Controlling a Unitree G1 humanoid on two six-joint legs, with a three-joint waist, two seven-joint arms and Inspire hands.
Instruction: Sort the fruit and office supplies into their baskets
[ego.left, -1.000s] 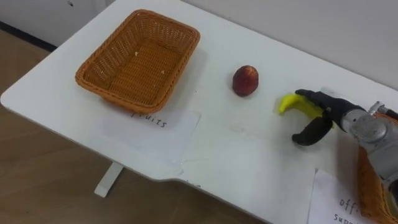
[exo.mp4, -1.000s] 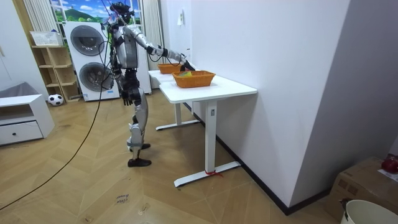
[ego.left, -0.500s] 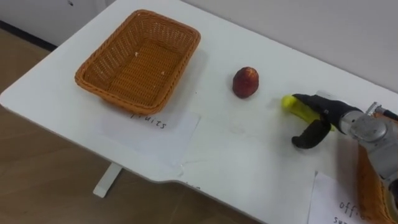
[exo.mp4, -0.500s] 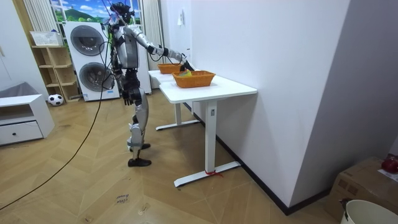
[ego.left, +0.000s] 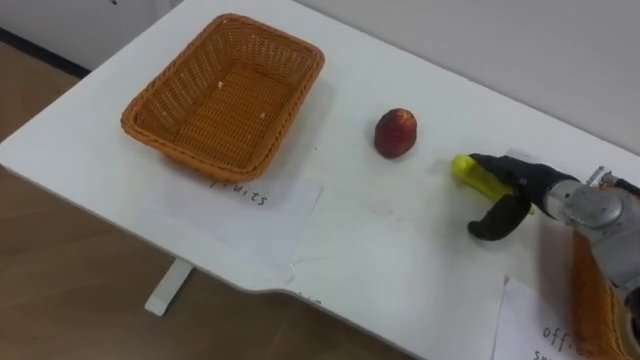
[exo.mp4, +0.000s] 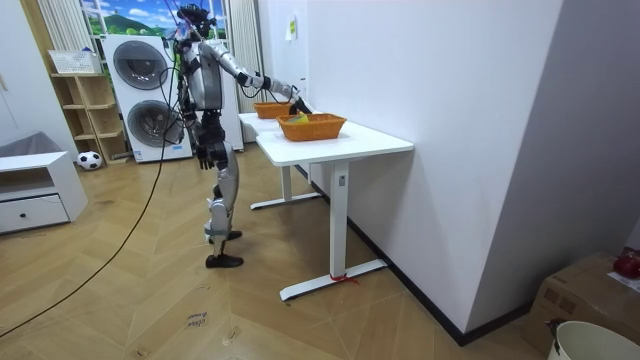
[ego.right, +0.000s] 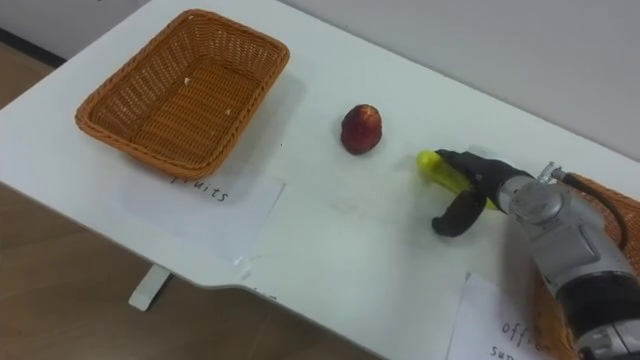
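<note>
Left eye view — right robot hand splayed on banana, table edge close.

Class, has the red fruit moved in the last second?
No. The red fruit lies in the same place, to the right of the wicker basket.

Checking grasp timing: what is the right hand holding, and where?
Nothing yet: the right hand reaches its fingers over the banana, thumb apart from it.
</note>
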